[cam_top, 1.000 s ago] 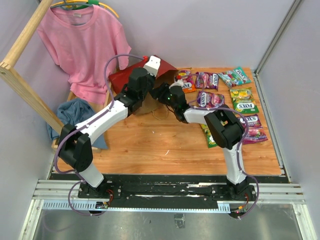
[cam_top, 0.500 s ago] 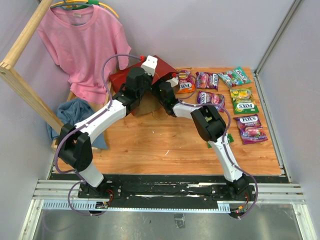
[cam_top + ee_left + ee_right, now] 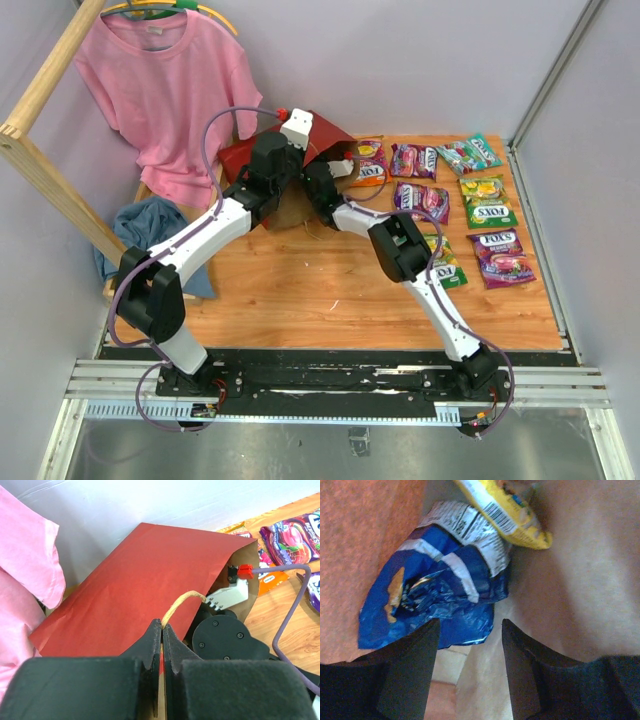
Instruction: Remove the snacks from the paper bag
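Reaching deeper than a second before, the right gripper (image 3: 470,627) had gone inside the paper bag (image 3: 125,590), which lay at 11 o'clock on the table (image 3: 300,290). Its jaws stood apart, holding nothing, with the blue Doritos bag (image 3: 440,595) at their 11 o'clock and a yellow packet (image 3: 510,515) at 1. The left gripper (image 3: 162,627) was clamped tight on the bag's handle (image 3: 182,601).

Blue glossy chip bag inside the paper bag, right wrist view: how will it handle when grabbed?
Probably floppy: the blue glossy chip bag is creased and crumpled, so it should deform in a pinch. Likely light for its size, since it looks like thin film. The shiny surface may slip in the open right gripper; gripping a fold seems safer.
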Robot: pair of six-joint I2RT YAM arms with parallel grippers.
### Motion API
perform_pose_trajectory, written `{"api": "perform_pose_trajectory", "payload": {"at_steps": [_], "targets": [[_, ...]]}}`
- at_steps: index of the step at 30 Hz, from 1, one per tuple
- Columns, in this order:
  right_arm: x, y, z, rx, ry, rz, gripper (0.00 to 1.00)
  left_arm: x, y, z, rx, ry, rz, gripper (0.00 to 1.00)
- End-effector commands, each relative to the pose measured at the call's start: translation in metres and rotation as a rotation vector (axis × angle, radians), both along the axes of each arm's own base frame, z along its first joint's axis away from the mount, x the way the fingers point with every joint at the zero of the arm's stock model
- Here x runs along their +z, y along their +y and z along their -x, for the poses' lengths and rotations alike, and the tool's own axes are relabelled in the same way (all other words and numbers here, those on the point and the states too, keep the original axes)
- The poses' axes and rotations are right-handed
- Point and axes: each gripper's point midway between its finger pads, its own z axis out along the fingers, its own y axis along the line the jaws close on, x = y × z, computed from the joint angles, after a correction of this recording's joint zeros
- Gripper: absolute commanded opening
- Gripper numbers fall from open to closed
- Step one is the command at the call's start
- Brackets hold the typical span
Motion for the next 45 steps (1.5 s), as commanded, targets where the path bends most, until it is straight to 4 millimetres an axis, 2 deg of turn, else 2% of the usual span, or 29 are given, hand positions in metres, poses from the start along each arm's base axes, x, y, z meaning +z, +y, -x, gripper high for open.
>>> {"api": "perform_pose_trajectory", "payload": {"at_steps": [1,8,16,28,37,45], "targets": [[0.001,-0.022,-0.011,-0.174,0.003,0.000,0.55,0.025,0.001,-0.001,0.003,-0.039,0.038,0.03],[0.007,-0.040,-0.027,-0.183,-0.004,0.194,0.54,0.034,0.006,-0.002,0.025,-0.057,0.025,0.05],[-0.019,-0.059,-0.041,-0.181,0.025,0.252,0.49,0.033,0.005,0.000,0.016,-0.053,0.031,0.06],[-0.039,-0.074,-0.070,-0.181,0.029,0.260,0.46,0.033,0.005,-0.004,0.026,-0.050,0.021,0.07],[-0.067,-0.074,-0.073,-0.173,0.047,0.266,0.38,0.037,0.000,-0.008,0.015,-0.047,0.029,0.07],[-0.056,-0.068,-0.076,-0.169,0.019,0.210,0.34,0.033,-0.006,-0.008,-0.013,-0.035,0.045,0.08]]}}
